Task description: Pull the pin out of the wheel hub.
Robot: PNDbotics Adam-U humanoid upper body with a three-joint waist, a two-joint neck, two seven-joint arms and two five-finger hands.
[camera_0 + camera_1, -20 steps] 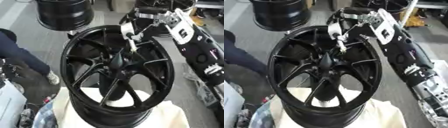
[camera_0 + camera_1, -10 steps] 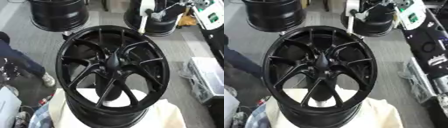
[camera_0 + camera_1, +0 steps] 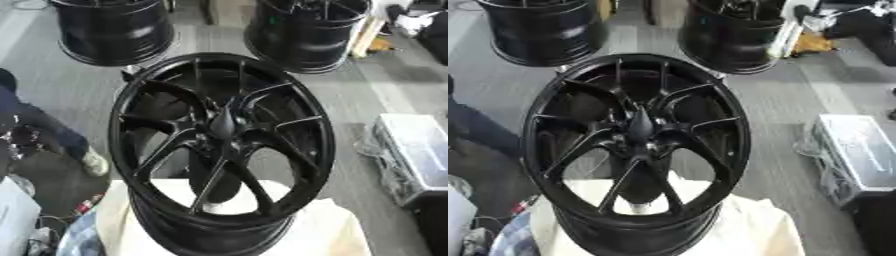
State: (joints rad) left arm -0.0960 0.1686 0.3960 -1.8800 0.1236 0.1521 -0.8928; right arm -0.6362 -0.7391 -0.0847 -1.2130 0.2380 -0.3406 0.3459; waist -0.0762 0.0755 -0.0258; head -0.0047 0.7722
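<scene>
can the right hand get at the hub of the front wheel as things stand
Probably yes, though neither hand shows in either view now. The hub of the front wheel faces up, uncovered, with open floor on its right.

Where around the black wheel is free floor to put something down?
Bare grey floor lies right of the wheel, between its rim and the pale box, and behind it, before the two far wheels. The left side is crowded by a person and clutter.

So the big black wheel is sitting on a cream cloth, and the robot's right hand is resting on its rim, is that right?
Not quite. The black wheel does sit on the cream cloth, but no robot hand touches its rim; neither hand shows in the left eye view or the right eye view.
</scene>
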